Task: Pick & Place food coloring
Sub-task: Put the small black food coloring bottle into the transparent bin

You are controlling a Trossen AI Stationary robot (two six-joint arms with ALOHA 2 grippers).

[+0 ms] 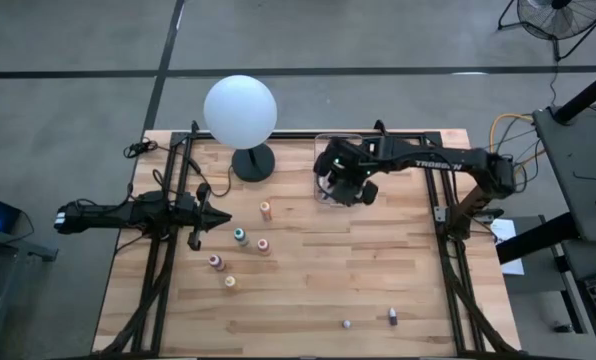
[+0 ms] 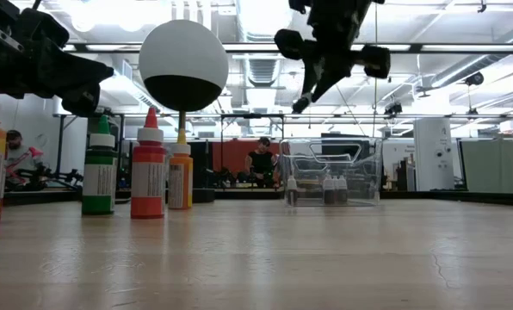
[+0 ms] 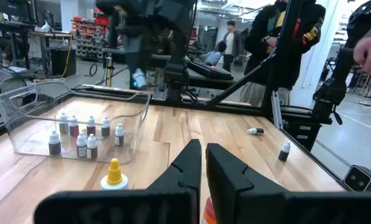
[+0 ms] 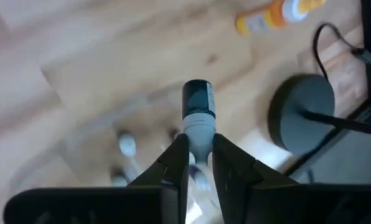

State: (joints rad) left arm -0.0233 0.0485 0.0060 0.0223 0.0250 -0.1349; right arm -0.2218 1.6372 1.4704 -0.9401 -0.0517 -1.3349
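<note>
Now the right hand (image 4: 195, 152), clamped on a small bottle (image 4: 198, 115) above the bin (image 1: 330, 160), could drop it outside if released off-centre.

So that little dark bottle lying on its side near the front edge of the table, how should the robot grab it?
The small dark bottle lies flat, well apart from its neighbour. Coming straight down from above looks best, with the jaws closing across its narrow body rather than along its length. Nothing crowds it, so either side is free. The right gripper is probably nearer, though it already pinches another bottle by the cap above the bin.
</note>
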